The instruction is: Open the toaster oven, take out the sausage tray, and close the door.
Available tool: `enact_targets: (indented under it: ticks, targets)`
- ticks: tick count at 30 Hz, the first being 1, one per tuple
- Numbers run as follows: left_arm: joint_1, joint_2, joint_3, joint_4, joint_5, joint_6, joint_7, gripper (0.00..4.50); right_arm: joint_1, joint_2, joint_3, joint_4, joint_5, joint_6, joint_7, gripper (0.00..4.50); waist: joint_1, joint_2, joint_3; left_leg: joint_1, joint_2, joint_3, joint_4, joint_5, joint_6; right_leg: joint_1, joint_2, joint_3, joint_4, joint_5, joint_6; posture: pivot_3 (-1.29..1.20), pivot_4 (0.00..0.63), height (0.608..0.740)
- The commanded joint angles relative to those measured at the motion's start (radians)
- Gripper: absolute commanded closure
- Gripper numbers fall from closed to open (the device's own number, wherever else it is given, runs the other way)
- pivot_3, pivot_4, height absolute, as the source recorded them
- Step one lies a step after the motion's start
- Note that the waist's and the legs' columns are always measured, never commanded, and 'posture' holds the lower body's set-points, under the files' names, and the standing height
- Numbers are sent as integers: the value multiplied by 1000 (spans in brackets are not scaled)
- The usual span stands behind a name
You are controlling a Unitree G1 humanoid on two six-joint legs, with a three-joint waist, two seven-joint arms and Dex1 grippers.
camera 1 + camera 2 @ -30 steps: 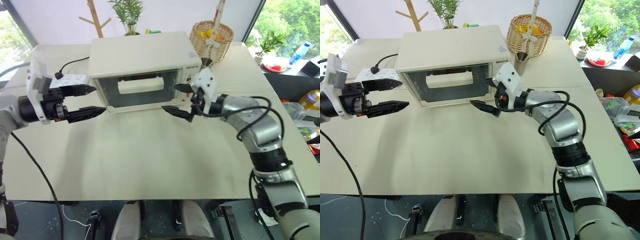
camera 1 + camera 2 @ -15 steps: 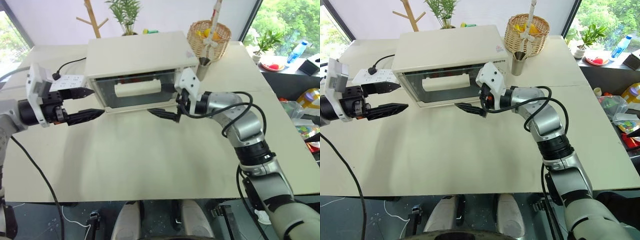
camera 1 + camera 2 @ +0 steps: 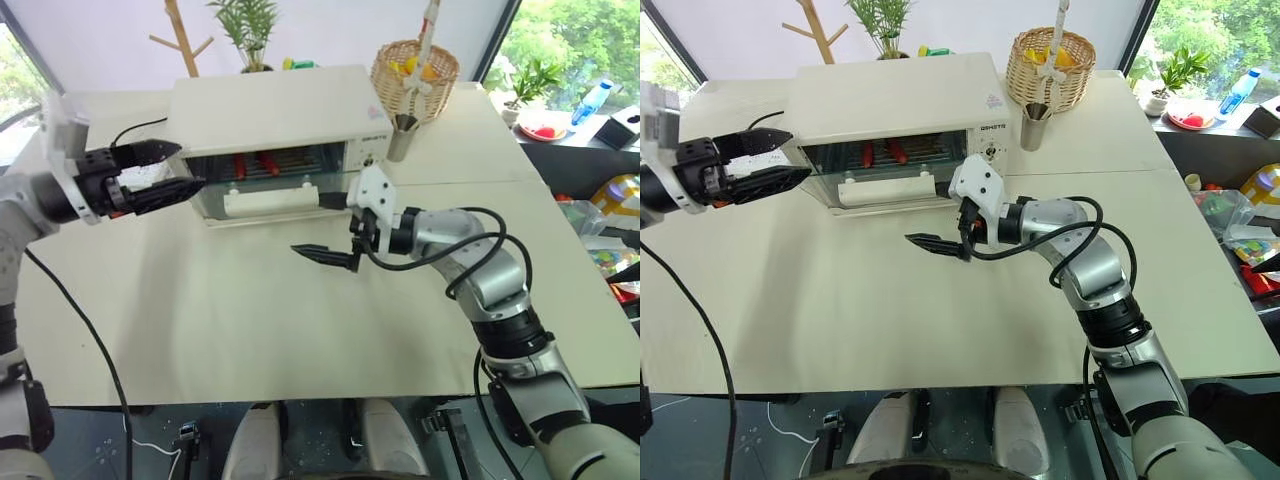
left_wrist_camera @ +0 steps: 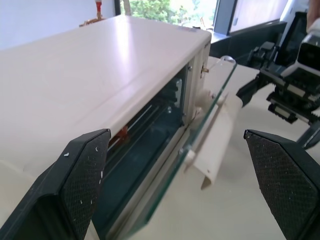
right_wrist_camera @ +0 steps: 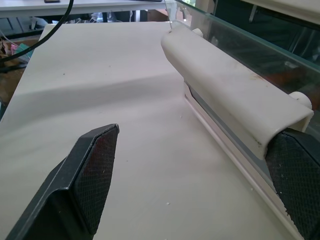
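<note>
- Far left, the left hand [image 3: 160, 170] is hovering level by the oven's left front corner, fingers spread wide and pinching nothing. The upper finger is sitting about level with the oven's top edge, the lower one out in front of the door opening.
- Behind that hand a white power strip [image 3: 758, 144] with a black plug is lying on the desk [image 3: 250, 320].
- The toaster oven [image 3: 280, 105] is sitting toward the back middle of the desk, cream box, controls on its right end.
- The door [image 4: 200, 135] is hanging partly open, tilted outward from the top, with the long cream bar handle [image 3: 270, 202] now down low in front.
- Through the gap you can spot red-brown sausages [image 3: 270, 163] on the sausage tray [image 3: 895, 160], which is sitting inside the oven on the rack.
- The right hand [image 3: 335, 225] is hanging just in front of the door's right end, pointing left, fingers spread wide and empty. In its wrist view one finger [image 5: 300, 175] is sitting right by the end of the handle, can't tell if it's touching.
- Back right there's a wicker basket [image 3: 415, 70] with yellow stuff in it, and a metal cup [image 3: 402, 135] just in front of it.
</note>
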Motion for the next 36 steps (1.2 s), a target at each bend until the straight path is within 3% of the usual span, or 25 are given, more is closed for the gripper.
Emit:
enact_targets:
  ticks: [1, 4, 11, 18, 26, 36]
  targets:
    - [-69, -4, -5, 30, 10, -15, -3, 0, 5, 10, 6, -82, 15, -4, -5, 46, 1, 0, 0, 0, 0, 0, 0, 0, 0, 0, 0, 0, 0, 0, 0, 0, 150, 740]
    - [-109, -21, -42, 66, 49, -45, -4, 900, 25, 7, 6, -94, 12, 1, -16, 0, 2, 0, 0, 0, 0, 0, 0, 0, 0, 0, 0, 0, 0, 0, 0, 0, 150, 740]
    - [-131, -19, -131, 109, 166, -159, -71, 4453, 72, 0, -6, -135, 20, 24, -40, 0, 3, 0, 0, 0, 0, 0, 0, 0, 0, 0, 0, 0, 0, 0, 0, 0, 150, 740]
    - [-122, -8, -220, 152, 304, -308, -153, 4453, 80, -3, -8, -145, 19, 25, -48, 0, 3, 0, 0, 0, 0, 0, 0, 0, 0, 0, 0, 0, 0, 0, 0, 0, 150, 740]
    - [-121, -14, -233, 157, 329, -327, -207, 4453, 92, -25, -24, -151, 3, 27, -73, 0, 5, 0, 0, 0, 0, 0, 0, 0, 0, 0, 0, 0, 0, 0, 0, 0, 150, 740]
    - [-120, -39, -232, 132, 320, -295, -204, 4453, 260, -237, -163, -333, 60, 120, -66, 0, 10, -1, 0, -1, -1, 0, 1, 0, 0, 1, -1, 0, 0, 0, 0, 0, 150, 740]
